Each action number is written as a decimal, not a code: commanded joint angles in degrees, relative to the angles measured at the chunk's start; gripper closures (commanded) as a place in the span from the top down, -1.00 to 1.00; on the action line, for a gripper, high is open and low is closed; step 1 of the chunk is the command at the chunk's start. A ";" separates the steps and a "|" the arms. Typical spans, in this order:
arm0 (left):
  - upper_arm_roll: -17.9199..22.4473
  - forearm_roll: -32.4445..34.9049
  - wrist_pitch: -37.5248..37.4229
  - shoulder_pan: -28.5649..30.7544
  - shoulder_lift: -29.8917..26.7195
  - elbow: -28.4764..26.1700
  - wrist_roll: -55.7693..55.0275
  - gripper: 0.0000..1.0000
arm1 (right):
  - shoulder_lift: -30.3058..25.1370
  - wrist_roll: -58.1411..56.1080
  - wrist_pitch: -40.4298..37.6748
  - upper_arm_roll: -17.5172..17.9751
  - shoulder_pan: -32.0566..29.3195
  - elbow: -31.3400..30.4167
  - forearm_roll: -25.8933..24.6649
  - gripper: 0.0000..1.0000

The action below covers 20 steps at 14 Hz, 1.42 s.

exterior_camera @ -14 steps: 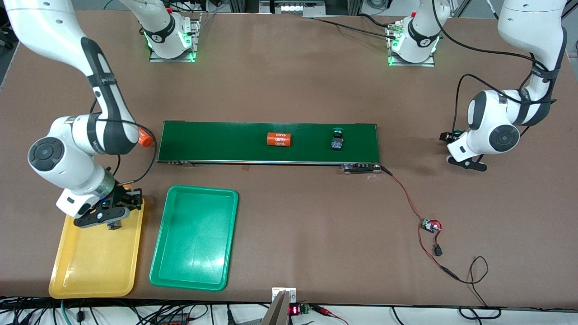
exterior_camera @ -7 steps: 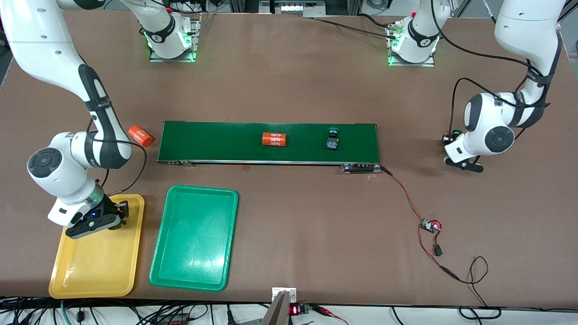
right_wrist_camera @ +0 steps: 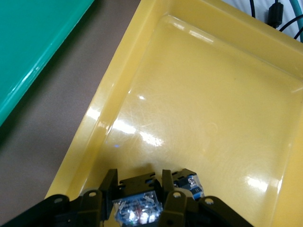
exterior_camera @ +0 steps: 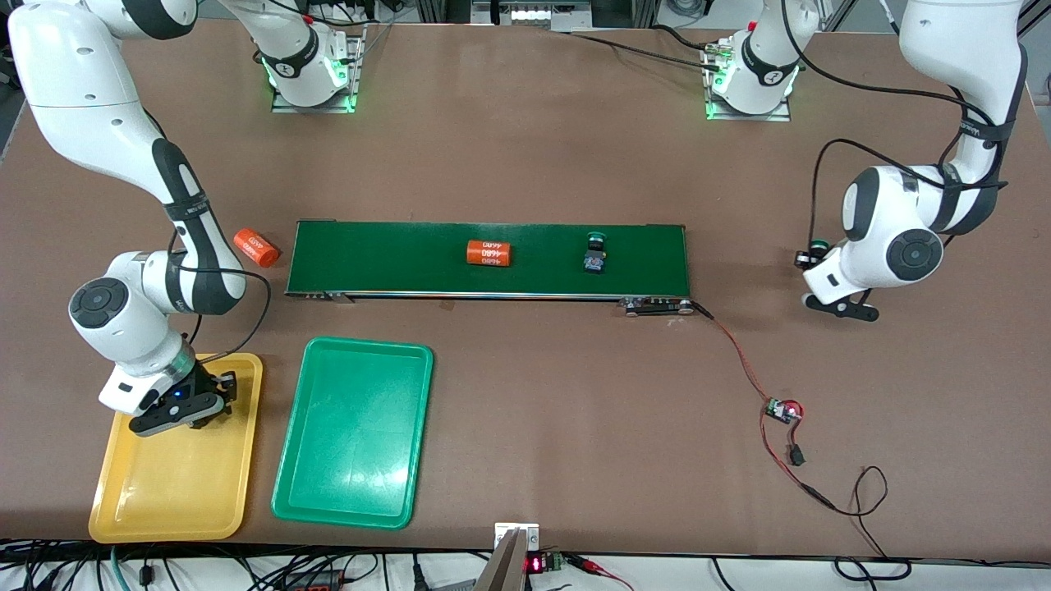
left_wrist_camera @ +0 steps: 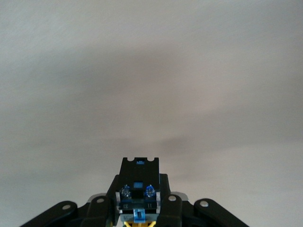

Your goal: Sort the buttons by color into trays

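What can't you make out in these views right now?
- Cap of the button at the right gripper: below the right wrist view's edge, and the wrist hides it in the front view.
- Cap of the held button in the left gripper: below the left wrist view's edge.

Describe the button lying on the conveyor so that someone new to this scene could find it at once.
Find the long dark green conveyor belt across the middle of the table. Two things lie on it: toward the left arm's end is the button, small, dark-bodied, with a green cap. Its neighbour, the orange cylinder, is larger and bears white print.
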 commanded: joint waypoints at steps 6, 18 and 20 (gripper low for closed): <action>-16.32 -7.94 -6.30 -2.25 0.57 8.19 -21.51 -0.55 | -4.55 8.47 -4.72 0.62 2.48 -0.49 0.56 1.00; -18.79 -11.44 1.00 -5.42 4.00 8.01 -22.59 0.05 | -30.37 33.55 -34.08 3.25 14.52 -14.27 8.21 1.00; -18.79 -13.38 0.83 -5.42 3.65 7.92 -21.90 0.99 | -34.51 39.33 -34.18 5.96 14.88 -19.01 8.29 1.00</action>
